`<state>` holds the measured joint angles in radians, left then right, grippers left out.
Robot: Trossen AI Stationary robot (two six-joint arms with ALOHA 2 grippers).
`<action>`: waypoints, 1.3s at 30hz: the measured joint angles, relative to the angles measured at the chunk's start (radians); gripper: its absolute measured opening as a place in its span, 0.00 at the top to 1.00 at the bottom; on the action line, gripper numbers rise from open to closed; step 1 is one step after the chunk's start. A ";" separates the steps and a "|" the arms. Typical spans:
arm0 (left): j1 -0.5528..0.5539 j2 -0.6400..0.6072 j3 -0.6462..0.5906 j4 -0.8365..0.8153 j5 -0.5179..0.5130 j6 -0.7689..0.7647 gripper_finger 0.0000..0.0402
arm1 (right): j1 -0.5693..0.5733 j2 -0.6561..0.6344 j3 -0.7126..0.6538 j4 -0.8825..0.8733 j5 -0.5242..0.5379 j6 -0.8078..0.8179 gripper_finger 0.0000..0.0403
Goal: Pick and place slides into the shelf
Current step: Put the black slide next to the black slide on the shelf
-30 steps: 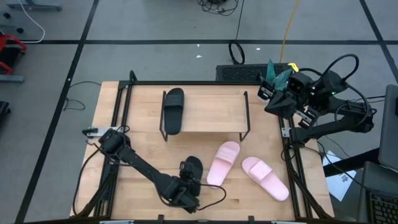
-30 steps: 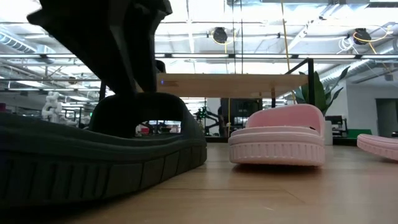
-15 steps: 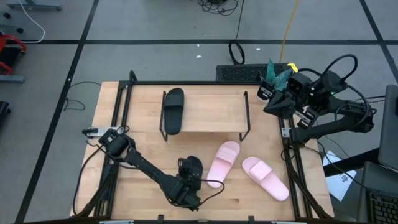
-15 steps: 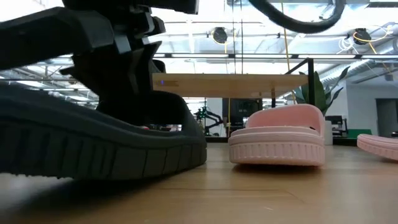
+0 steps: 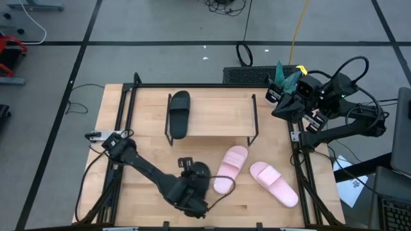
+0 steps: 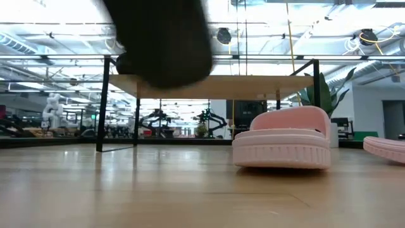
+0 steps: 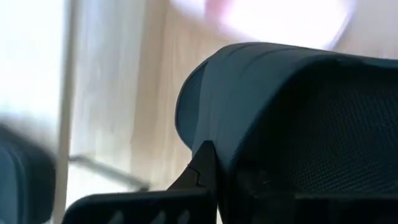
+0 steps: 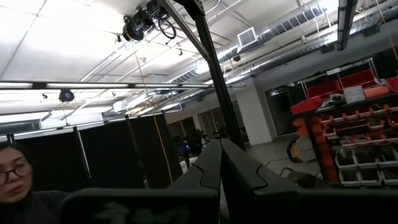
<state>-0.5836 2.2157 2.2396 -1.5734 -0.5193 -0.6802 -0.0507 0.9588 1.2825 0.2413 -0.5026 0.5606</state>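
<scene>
Left gripper (image 5: 191,186) of mine is clamped on a black slide (image 5: 196,174), lifted off the surface (image 5: 148,151) near its front edge, just left of the pink pair (image 5: 230,168). Right gripper (image 5: 282,102) waits closed at the far right, beside the shelf (image 5: 218,115).

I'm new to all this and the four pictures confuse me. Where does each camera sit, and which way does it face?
High view: above, looking straight down on the table, shelf, four slides and both arms.
Low view: at tabletop height, looking level at a pink slide; the lifted black slide blurs overhead.
Left wrist view: on the left arm, looking past its fingers clamped on that black slide.
Right wrist view: on the raised right arm, facing ceiling and room; its shut fingers show.
Shared: high and low views both show the shelf and pink slide.
</scene>
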 joint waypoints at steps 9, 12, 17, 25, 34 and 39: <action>0.025 -0.168 0.113 0.074 -0.333 -0.098 1.00 | 0.000 0.000 0.000 0.001 0.001 -0.001 1.00; 0.041 -0.223 0.114 0.178 -0.483 0.007 1.00 | -0.001 0.000 0.000 0.001 0.003 -0.003 1.00; 0.085 -0.295 0.117 0.516 -0.610 0.403 1.00 | -0.001 0.000 -0.001 0.002 0.006 -0.004 1.00; 0.115 -0.369 0.117 1.127 -0.939 1.223 1.00 | -0.002 -0.001 -0.001 0.048 0.009 0.003 1.00; 0.147 -0.413 0.117 1.372 -1.042 1.621 1.00 | -0.043 -0.009 -0.001 0.161 0.136 -0.081 1.00; 0.184 -0.409 0.116 1.317 -1.041 1.621 1.00 | -0.076 -0.013 -0.001 0.159 0.167 -0.125 1.00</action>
<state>-0.3996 1.8069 2.3554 -0.2566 -1.5604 0.9409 -0.1268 0.9463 1.2819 0.3999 -0.3356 0.4358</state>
